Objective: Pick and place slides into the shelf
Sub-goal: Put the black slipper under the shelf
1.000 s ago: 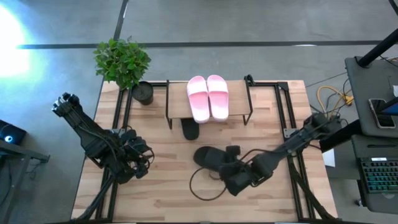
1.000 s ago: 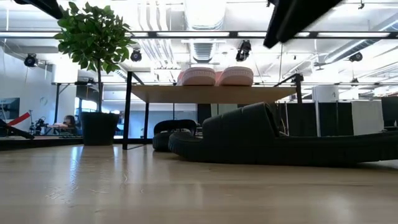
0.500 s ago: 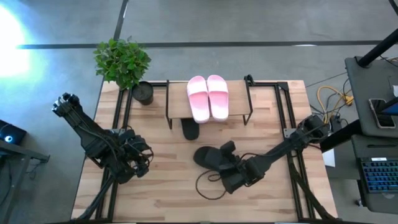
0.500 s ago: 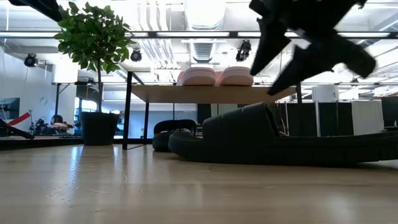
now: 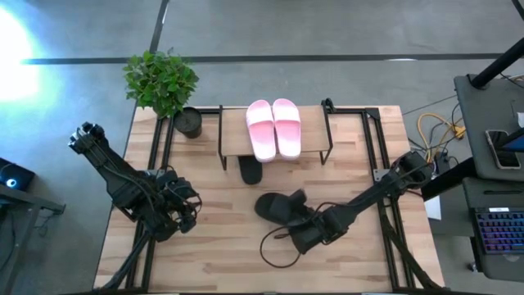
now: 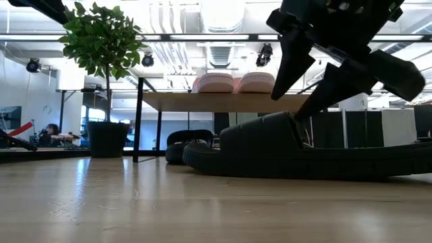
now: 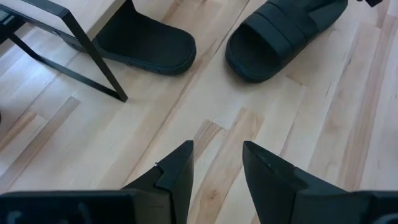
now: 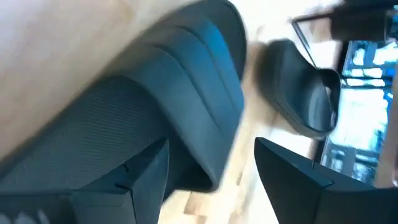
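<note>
The pink pair (image 5: 274,128) lies side by side on the shelf's plank top (image 5: 237,135). One black slide (image 5: 251,170) rests on the table under the shelf, its end poking out toward the near side. The other black slide (image 5: 277,208) lies flat mid-table, also seen in the low view (image 6: 283,152) and the right wrist view (image 8: 155,106). My right gripper (image 5: 299,201) hangs open just over that slide's strap (image 6: 270,131). My left gripper (image 7: 217,168) waits open at the table's left, above bare wood. My right gripper (image 6: 287,106) slants down from above with its fingers (image 8: 292,174) spread about the edge of the mid-table black slide's strap (image 8: 205,168). Whether either finger touches the strap, I cannot tell. The slide lies flat on the table.
A potted plant (image 5: 161,82) stands at the far left corner beside the shelf's black frame (image 5: 219,139). A loose cable loop (image 5: 278,246) hangs from my right arm above the table. Bare wood stretches along the near edge. A desk with a keyboard (image 5: 499,229) stands beyond the right edge.
My right gripper has come down toward the mid-table black slide and a little toward the table's far side, ending with its open fingers just over the strap. The cable loop has shifted with the arm. The slides and the left arm have stayed put.
</note>
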Available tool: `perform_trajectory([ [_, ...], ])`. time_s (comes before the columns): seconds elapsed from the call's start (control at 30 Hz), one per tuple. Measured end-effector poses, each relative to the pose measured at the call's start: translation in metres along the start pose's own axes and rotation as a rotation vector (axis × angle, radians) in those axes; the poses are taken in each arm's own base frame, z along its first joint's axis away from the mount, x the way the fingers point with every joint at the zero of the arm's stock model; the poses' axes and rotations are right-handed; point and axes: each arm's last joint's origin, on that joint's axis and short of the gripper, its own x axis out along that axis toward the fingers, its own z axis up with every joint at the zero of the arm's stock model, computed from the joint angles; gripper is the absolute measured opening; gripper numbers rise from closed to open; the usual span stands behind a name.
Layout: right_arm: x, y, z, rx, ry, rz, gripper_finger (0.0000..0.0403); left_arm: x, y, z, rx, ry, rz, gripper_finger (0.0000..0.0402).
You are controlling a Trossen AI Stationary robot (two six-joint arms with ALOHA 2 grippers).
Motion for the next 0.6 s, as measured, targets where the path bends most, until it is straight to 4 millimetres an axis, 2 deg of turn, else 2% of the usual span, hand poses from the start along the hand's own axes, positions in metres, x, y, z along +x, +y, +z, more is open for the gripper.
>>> perform_trajectory([
  [0.13, 0.003, 0.006, 0.002, -0.022, -0.053, 0.058, 0.0228, 0.000, 0.000, 0.000, -0.001, 0.000, 0.000, 0.0123],
  [0.33, 0.012, 0.014, 0.001, -0.097, -0.141, 0.032, 0.0228, 0.000, 0.000, 0.000, -0.002, -0.001, 0.001, 0.0123],
  [0.47, 0.018, 0.012, 0.001, -0.114, -0.163, -0.033, 0.0225, 0.000, 0.000, 0.000, -0.003, -0.002, 0.000, 0.0123],
  [0.6, 0.026, 0.006, -0.004, -0.085, -0.140, -0.041, 0.0199, 0.000, 0.000, 0.000, -0.005, -0.002, 0.002, 0.0123],
])
